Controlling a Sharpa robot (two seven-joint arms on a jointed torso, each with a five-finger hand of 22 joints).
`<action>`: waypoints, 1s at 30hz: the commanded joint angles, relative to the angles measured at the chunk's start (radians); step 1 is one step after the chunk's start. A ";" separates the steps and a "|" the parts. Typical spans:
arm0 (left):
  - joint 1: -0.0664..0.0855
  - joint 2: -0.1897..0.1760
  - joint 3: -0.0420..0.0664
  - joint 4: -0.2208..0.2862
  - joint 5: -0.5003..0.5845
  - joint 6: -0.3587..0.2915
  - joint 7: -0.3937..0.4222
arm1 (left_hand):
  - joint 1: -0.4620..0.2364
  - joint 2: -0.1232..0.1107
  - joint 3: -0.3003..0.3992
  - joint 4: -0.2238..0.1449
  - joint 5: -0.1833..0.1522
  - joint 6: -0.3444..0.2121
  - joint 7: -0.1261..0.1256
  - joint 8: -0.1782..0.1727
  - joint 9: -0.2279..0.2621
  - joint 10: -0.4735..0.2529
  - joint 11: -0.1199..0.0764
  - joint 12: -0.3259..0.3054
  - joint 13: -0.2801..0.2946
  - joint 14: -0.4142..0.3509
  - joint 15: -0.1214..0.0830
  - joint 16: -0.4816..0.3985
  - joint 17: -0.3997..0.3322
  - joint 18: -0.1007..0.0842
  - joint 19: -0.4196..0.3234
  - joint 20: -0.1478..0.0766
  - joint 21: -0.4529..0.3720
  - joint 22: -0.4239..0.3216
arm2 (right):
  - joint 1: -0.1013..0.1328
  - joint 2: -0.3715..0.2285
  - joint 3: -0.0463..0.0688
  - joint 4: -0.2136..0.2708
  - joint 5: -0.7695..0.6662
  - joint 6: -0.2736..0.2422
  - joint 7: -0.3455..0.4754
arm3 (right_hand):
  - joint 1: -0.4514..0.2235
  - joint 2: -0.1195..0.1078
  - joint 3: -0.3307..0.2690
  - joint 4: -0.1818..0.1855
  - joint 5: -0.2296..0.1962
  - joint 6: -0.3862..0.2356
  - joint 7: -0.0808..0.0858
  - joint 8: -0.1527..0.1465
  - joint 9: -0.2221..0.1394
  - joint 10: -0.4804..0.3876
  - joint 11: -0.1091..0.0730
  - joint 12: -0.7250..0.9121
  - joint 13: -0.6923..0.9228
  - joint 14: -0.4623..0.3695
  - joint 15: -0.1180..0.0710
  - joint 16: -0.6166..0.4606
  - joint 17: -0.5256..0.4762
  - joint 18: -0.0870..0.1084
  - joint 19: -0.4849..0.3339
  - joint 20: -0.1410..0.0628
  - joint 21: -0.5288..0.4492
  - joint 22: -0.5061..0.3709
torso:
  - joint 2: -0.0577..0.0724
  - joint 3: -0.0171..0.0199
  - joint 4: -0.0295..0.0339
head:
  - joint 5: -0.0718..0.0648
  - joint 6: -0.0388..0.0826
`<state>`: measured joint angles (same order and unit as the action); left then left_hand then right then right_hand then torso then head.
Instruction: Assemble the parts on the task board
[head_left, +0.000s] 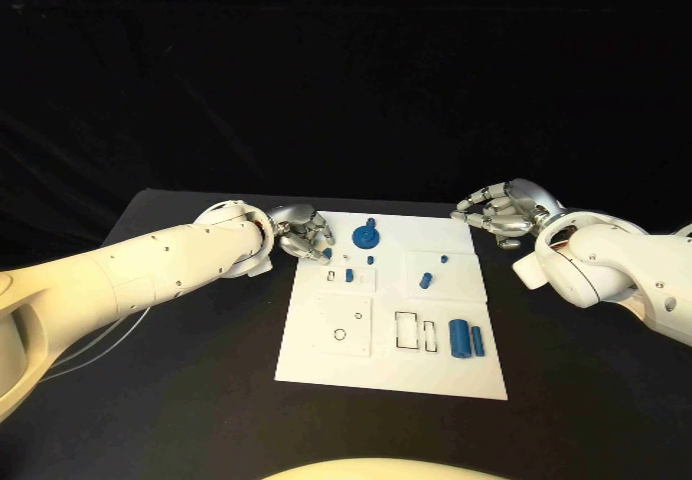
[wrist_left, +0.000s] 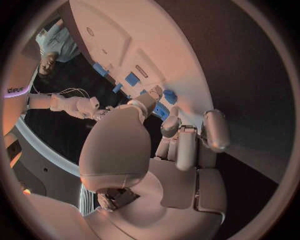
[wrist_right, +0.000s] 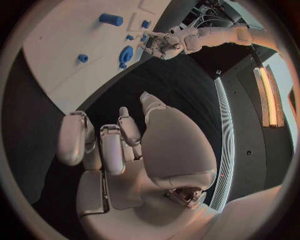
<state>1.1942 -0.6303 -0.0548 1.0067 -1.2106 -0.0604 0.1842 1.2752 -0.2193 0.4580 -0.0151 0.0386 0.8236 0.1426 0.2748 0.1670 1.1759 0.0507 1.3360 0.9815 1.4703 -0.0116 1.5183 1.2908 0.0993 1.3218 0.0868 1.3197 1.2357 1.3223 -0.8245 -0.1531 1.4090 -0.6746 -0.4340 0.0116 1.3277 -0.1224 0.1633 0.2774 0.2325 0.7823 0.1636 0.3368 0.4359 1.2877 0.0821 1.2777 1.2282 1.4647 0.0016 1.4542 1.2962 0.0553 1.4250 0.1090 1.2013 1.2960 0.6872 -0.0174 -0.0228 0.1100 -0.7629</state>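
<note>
The white task board (head_left: 387, 345) lies in the middle of the black table. On it are a round blue disc (head_left: 368, 237) at the far edge, several small blue pieces such as one at mid-board (head_left: 426, 281), and a blue cylinder (head_left: 459, 338) with a thin bar (head_left: 477, 340) beside it at the near right. My left hand (head_left: 299, 232) hovers at the board's far left corner, fingers loosely bent, thumb apart, nothing held. A small blue piece (head_left: 327, 253) lies just by its fingertips. My right hand (head_left: 500, 212) hangs over the table beyond the far right corner, empty. The left wrist view has the left hand (wrist_left: 181, 145) before the disc (wrist_left: 169, 96).
Outlined slots (head_left: 410, 331) and a small round hole (head_left: 340, 334) mark the board's near half. Black table (head_left: 188, 400) surrounds the board on all sides. In the right wrist view, the right hand (wrist_right: 119, 145) is over bare table, with the board (wrist_right: 69, 55) and the left hand (wrist_right: 164, 42) beyond.
</note>
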 joint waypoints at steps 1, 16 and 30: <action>0.000 0.002 0.000 0.002 0.003 -0.001 -0.002 | -0.007 0.018 -0.026 0.007 0.012 -0.003 0.006 -0.009 -0.007 -0.005 0.012 0.010 0.003 0.055 0.012 0.018 0.181 -0.011 0.005 0.012 0.009 0.015 | -0.001 0.001 0.000 0.000 -0.001 0.002 0.002 | -0.039 -0.004 0.026 0.009 0.019 -0.009 -0.004 0.019 0.004 -0.007 -0.007 -0.005 -0.003 0.056 -0.003 -0.011 0.077 0.023 -0.005 -0.008 -0.006 0.089 | 0.000 0.0003 0.0000 | -0.001 -0.001; 0.000 0.008 0.000 -0.001 -0.012 -0.020 -0.026 | 0.091 0.071 0.060 -0.012 0.011 0.078 -0.002 0.025 0.003 -0.006 0.008 0.008 0.005 0.059 0.009 0.021 0.190 -0.012 0.012 0.012 0.015 0.022 | -0.001 0.000 0.000 0.000 -0.001 0.003 0.001 | -0.039 -0.004 0.026 0.009 0.019 -0.009 -0.004 0.019 0.004 -0.007 -0.007 -0.005 -0.003 0.056 -0.003 -0.011 0.077 0.023 -0.005 -0.008 -0.006 0.089 | 0.000 0.0003 -0.0001 | -0.003 -0.004; 0.000 0.010 0.000 0.001 -0.027 -0.005 -0.031 | 0.102 0.059 0.106 -0.035 0.011 0.106 -0.008 0.046 0.010 -0.004 0.002 0.007 0.004 0.061 0.004 0.023 0.193 -0.013 0.014 0.007 0.018 0.026 | -0.001 0.001 0.000 -0.001 -0.001 0.004 0.001 | -0.039 -0.004 0.026 0.009 0.019 -0.009 -0.004 0.019 0.004 -0.007 -0.007 -0.005 -0.003 0.056 -0.003 -0.011 0.077 0.023 -0.005 -0.008 -0.006 0.089 | 0.000 -0.0006 0.0016 | -0.004 -0.005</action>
<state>1.1958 -0.6231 -0.0533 1.0051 -1.2350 -0.0712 0.1538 1.3746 -0.1532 0.5341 -0.0387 0.0386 0.8974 0.1302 0.2852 0.1674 1.1774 0.0519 1.3360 0.9814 1.4583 -0.0002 1.5183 1.2908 0.0991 1.3326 0.0966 1.3203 1.2387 1.3222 -0.8244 -0.1533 1.4080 -0.6746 -0.4326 0.0109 1.3277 -0.1224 0.1633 0.2774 0.2325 0.7790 0.1605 0.3369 0.4359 1.2877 0.0821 1.2777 1.2282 1.4647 0.0016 1.4542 1.2962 0.0552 1.4250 0.1090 1.2013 1.2960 0.6874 -0.0173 -0.0217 0.1060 -0.7675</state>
